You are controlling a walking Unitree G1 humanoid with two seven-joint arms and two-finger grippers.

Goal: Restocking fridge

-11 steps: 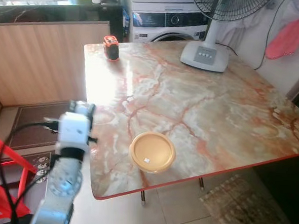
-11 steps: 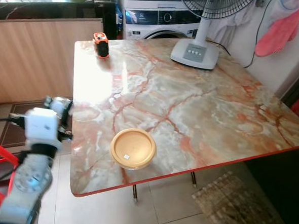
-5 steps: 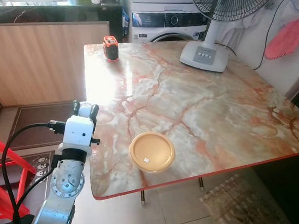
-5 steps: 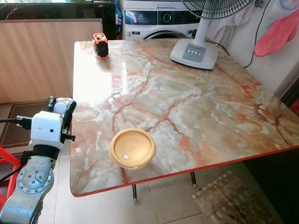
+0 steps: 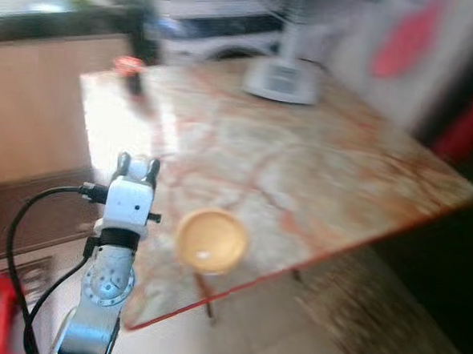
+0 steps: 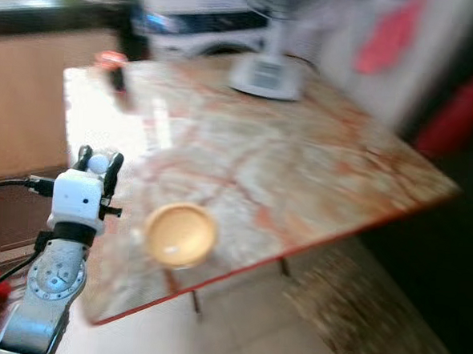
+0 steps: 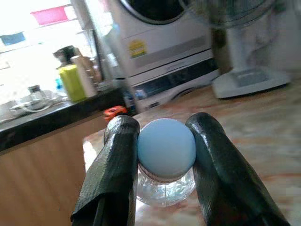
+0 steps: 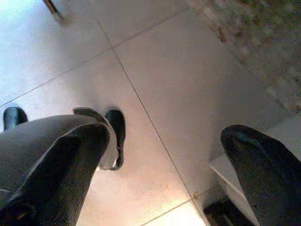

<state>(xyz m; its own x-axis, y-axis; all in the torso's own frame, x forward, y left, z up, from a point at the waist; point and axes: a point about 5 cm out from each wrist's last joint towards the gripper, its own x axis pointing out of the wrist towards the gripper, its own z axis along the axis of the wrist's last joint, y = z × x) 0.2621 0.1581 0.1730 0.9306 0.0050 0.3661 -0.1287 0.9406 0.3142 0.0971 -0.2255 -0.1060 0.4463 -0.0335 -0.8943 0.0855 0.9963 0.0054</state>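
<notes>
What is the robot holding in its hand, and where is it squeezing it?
The left gripper holds a small clear bottle, pinched by its pale blue cap between the two black fingers. The right gripper hangs open over the floor, holding nothing.

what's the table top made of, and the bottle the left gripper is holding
The table top looks like polished marble or a marble-look slab: cream with reddish veins and a bright glare, red-edged. The bottle in the left gripper seems clear plastic or glass, its pale blue cap matte, likely plastic.
</notes>
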